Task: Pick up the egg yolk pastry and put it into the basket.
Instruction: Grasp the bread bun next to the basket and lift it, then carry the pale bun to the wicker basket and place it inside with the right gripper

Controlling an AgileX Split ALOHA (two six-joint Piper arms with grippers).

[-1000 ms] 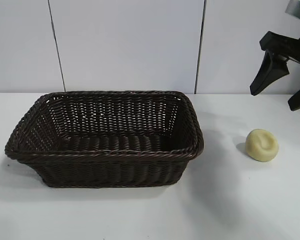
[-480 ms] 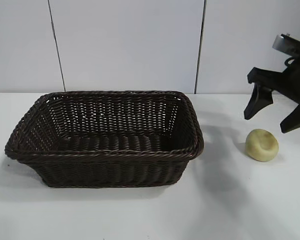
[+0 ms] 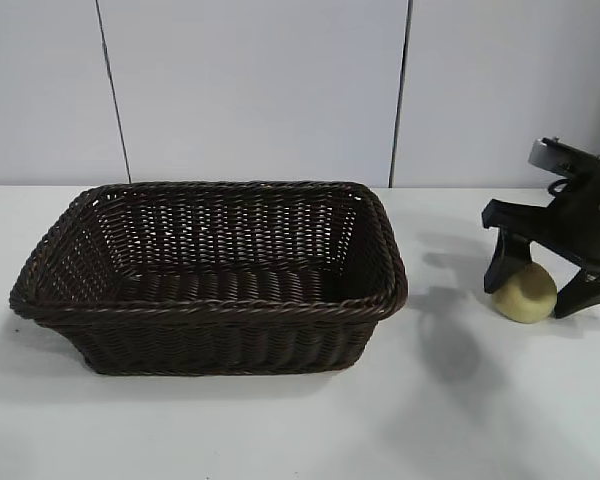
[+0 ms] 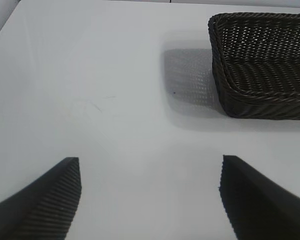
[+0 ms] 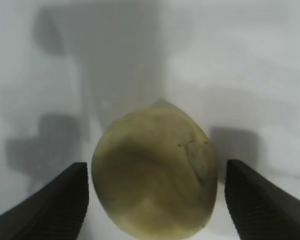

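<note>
From the exterior view, the basket (image 3: 208,275) sits left of centre on the white table (image 3: 280,430), its long axis running across the picture, open mouth facing up, sides flaring to a braided rim. The egg yolk pastry (image 3: 526,293) lies on the table to the right of the basket, apart from it, with a strip of bare table between the two. It is roundish with no clear long axis here. The right gripper (image 3: 540,287) points steeply down over it, one black finger at each side of the pastry — jaws spread about as wide as the pastry, which rests on the table. There is open table in front of the pastry and the basket; a panelled wall (image 3: 250,90) stands behind.

In the left wrist view, the left gripper (image 4: 150,200) hangs above bare table with its jaws wide apart and nothing between them. One corner of the basket shows farther off, with clear table around it.

In the right wrist view, the pastry fills the space between the two fingertips (image 5: 57,200), a narrow gap visible on each side — not yet clamped. Its dimple faces toward one finger.
</note>
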